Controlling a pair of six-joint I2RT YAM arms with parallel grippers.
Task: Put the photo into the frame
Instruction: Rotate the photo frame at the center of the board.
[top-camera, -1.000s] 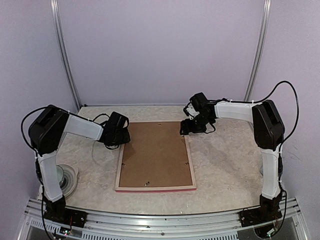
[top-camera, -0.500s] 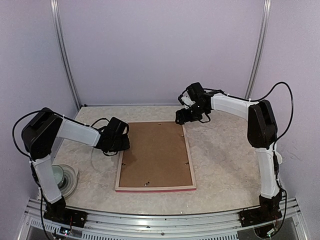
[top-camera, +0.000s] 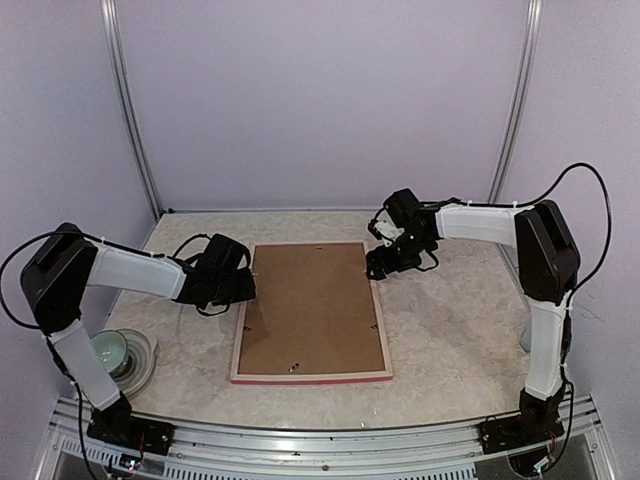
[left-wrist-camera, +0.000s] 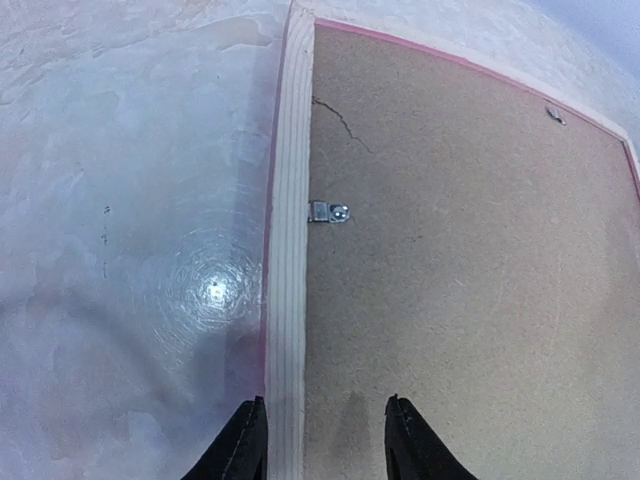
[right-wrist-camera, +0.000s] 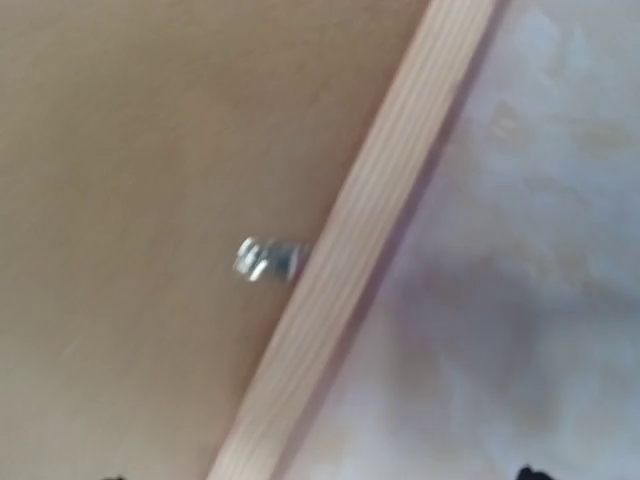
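The frame lies face down in the middle of the surface, long sides running near to far. Its back is pale, straight-grained wood, and bright pink-red moulding shows along the near edge. A plain brown backing board with a matte, fibrous look fills it and hides whatever lies beneath. Small shiny metal clips sit where board meets wood, and a thin dark hairline mark runs across the board near the far left corner.

The left tool is over the frame's left rail. Its two dark fingers stand apart on either side of the wood and grip nothing. The right tool is at the far right corner. Its wrist view is blurred and shows only dark tips at the bottom corners, spread wide, with nothing between them.

A pale green round dish at the near left is partly hidden by the left arm. The surface is glossy, mottled cream like marble. The walls are flat lilac, with metal uprights in the far corners.
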